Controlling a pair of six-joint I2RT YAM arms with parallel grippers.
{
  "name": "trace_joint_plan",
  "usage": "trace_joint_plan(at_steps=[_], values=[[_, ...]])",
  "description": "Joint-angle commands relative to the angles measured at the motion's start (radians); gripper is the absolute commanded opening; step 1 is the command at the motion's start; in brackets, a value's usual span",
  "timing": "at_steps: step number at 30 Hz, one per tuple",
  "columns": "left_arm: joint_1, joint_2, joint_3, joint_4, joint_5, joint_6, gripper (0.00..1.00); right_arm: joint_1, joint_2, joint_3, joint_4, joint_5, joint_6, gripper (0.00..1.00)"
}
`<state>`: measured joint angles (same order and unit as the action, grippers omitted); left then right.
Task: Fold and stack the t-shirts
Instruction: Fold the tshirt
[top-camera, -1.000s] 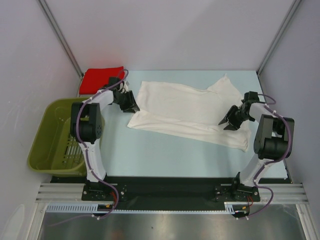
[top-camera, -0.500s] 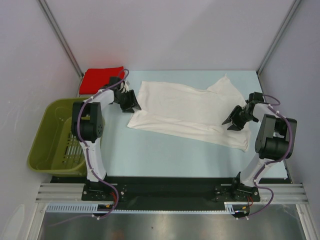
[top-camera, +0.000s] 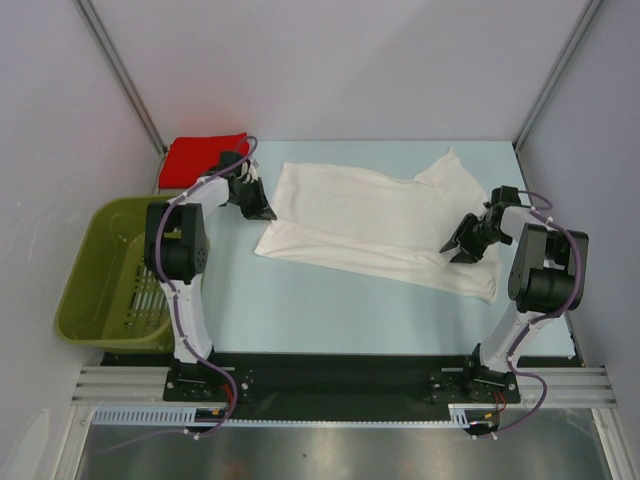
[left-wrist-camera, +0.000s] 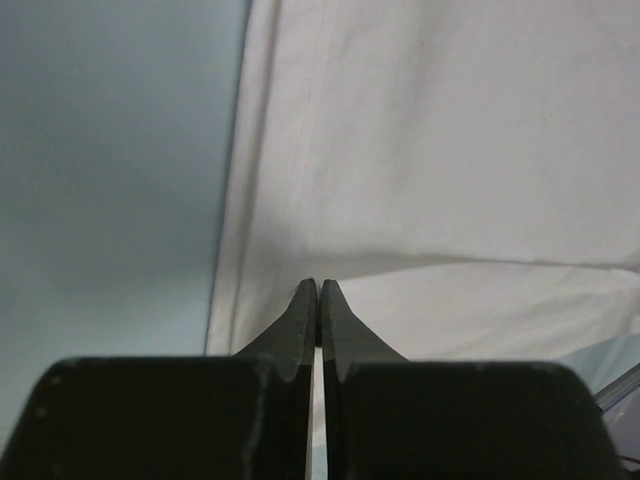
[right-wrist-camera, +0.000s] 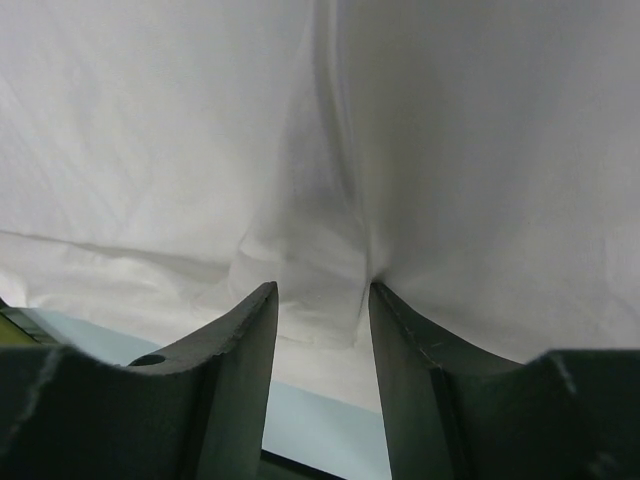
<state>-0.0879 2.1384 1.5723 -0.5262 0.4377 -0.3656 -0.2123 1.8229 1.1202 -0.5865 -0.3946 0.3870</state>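
Note:
A large white t-shirt (top-camera: 370, 220) lies spread and rumpled across the middle of the table. My left gripper (top-camera: 263, 211) is at its left edge; in the left wrist view its jaws (left-wrist-camera: 318, 288) are shut, pinching the white t-shirt (left-wrist-camera: 450, 150) where a crease runs off from the tips. My right gripper (top-camera: 452, 250) rests on the shirt's right part. Seen from the right wrist, it (right-wrist-camera: 322, 290) stands open, both fingertips pressed into the white t-shirt (right-wrist-camera: 200, 150) with a small bunch of cloth between them. A red t-shirt (top-camera: 200, 155) lies at the back left corner.
An olive-green plastic basket (top-camera: 85, 270) sits off the table's left side, next to the left arm. Bare pale-blue tabletop (top-camera: 330, 310) shows in front of the white shirt. Grey walls enclose the back and both sides.
My left gripper has shifted slightly back along the shirt's left edge and closed on the cloth. The right gripper moved a little and stays open on the shirt.

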Motion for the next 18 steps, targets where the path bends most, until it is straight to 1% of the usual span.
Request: trace_joint_plan(at_steps=[1,9,12,16,17,18], values=[[-0.003,-0.081,-0.009,0.014,-0.039,-0.003,0.00,-0.012,-0.048,-0.007,0.002,0.013,-0.022,0.47],[-0.001,-0.100,-0.012,0.012,-0.056,-0.004,0.00,-0.001,-0.021,-0.025,0.068,-0.030,0.033,0.45],[-0.003,-0.103,-0.011,0.009,-0.057,-0.003,0.00,0.001,-0.005,-0.016,0.091,-0.056,0.058,0.37],[-0.003,-0.115,-0.018,0.005,-0.067,0.001,0.00,0.002,-0.013,0.004,0.100,-0.066,0.084,0.30],[-0.003,-0.115,-0.021,0.006,-0.068,0.002,0.00,0.001,-0.014,0.015,0.100,-0.072,0.092,0.27],[-0.003,-0.117,-0.024,0.008,-0.070,0.001,0.00,0.001,-0.014,0.021,0.100,-0.076,0.098,0.17]])
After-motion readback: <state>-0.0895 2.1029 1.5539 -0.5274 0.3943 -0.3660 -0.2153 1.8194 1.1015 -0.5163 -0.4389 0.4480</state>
